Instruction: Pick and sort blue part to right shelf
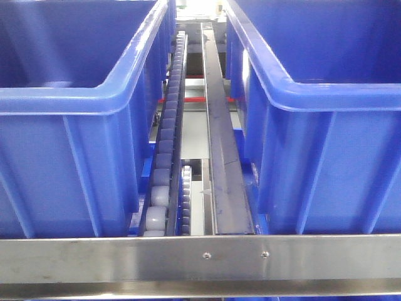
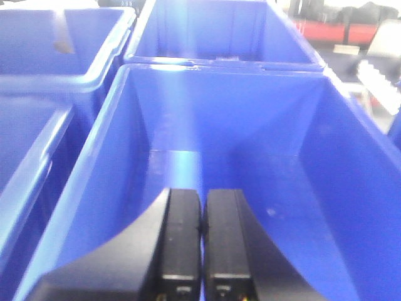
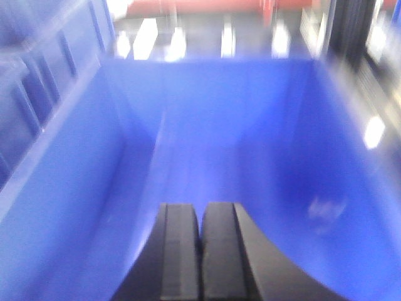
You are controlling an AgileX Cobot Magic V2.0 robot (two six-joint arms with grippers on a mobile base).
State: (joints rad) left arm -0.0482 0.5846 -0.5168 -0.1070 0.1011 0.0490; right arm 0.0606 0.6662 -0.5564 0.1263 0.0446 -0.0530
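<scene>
**Both grippers closed over blue bins, blue part not visible**

The front view shows 2 large blue plastic bins, the left bin and the right bin, standing on either side of a narrow gap. In this gap run a roller track with grey wheels and a dark metal rail. A steel crossbar with 2 screws lies across the bottom of the view. From this angle the inside floor of both bins is hidden.

In the left wrist view, the left gripper hangs over a blue bin; its 2 black fingers are pressed together with nothing between them. The visible floor of this bin holds nothing. More blue bins stand behind and to the side.

In the right wrist view, which is blurred, the right gripper is also closed and holds nothing, above another blue bin.

The blue part is not visible in any view.
</scene>
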